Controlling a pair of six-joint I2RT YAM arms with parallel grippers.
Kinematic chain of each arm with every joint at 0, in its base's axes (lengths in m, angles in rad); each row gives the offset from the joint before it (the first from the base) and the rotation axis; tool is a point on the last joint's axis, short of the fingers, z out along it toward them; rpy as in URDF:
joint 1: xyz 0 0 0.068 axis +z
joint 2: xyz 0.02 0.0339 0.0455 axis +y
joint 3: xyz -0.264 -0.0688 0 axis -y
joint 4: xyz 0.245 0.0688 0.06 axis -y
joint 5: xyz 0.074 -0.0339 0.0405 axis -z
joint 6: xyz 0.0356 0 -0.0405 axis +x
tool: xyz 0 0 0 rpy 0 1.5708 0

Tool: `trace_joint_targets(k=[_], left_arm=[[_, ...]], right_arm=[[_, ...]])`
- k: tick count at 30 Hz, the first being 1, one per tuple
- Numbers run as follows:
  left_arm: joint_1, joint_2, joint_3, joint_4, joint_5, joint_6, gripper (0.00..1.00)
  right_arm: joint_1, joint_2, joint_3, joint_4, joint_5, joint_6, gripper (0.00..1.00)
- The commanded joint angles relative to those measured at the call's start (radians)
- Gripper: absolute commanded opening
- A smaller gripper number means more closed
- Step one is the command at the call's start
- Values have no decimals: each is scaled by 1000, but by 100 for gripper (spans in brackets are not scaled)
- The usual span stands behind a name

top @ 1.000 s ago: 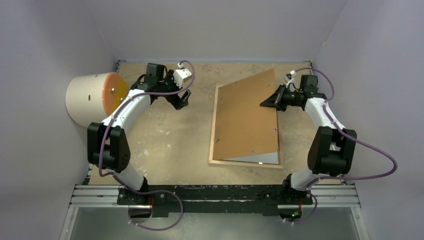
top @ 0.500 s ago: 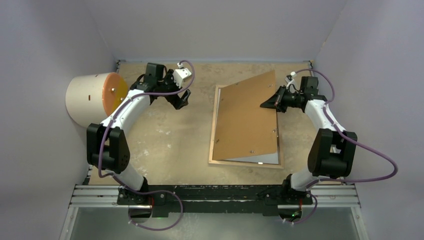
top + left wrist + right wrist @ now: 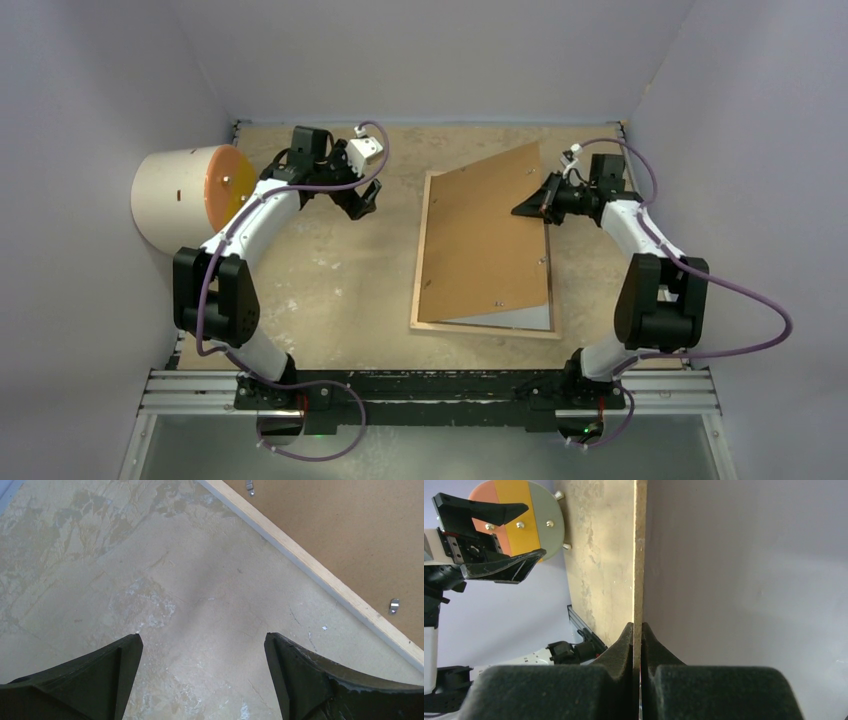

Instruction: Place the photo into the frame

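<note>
While the right pincer [image 3: 527, 208] is clamped on the far right edge of the plain brown backing board [image 3: 485, 240], the overhead view shows that board tilted up off the thin rectangular picture frame [image 3: 421, 255], which lies back-up, its light wood rail showing, on the mottled tan desk [image 3: 330, 290]. A pale grey strip [image 3: 515, 317] shows under the board at the frame's near edge; whether it is the glass pane or the print's white back cannot be told. The dark glossy photo itself cannot be made out anywhere. The left pincer [image 3: 365, 200] hangs with its jaws spread and empty, just left of the frame's far corner, near a cream cylinder [image 3: 170, 200] with an orange and yellow face.

From the left wrist, the left pincer [image 3: 201, 640] stands wide apart over bare desk, with the frame's wood rail [image 3: 320, 575], the board [image 3: 340, 525] and small metal clips [image 3: 394, 606] off to its right.

From the right wrist, the right pincer [image 3: 637, 635] is pressed tight on the board's thin edge [image 3: 639, 555], seen end-on.

As a judgement, the frame is opened at most: placing the photo, if it is not already under the board, lowering the board and fastening the clips remain.
</note>
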Motion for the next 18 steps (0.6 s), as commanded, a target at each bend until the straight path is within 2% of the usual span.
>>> trace_joint_targets(k=[1,9,10,12,15,18], left_arm=[[-2,-18,-1,-14,1,11,100],[-1,27,5,-43,-61,38,100],[-1,26,0,-40,-63,39,100],[-1,26,-5,-35,-68,41,100],[1,27,-6,-33,-77,43,100],[9,28,-7,-33,-81,44,100]], right_arm=[[48,13,-19,80,-28,72,0],[97,47,-85,216,41,186,0],[124,51,-96,244,50,205,3],[145,61,-113,297,80,242,10],[186,74,-107,321,160,271,34],[219,88,-69,278,225,249,52]])
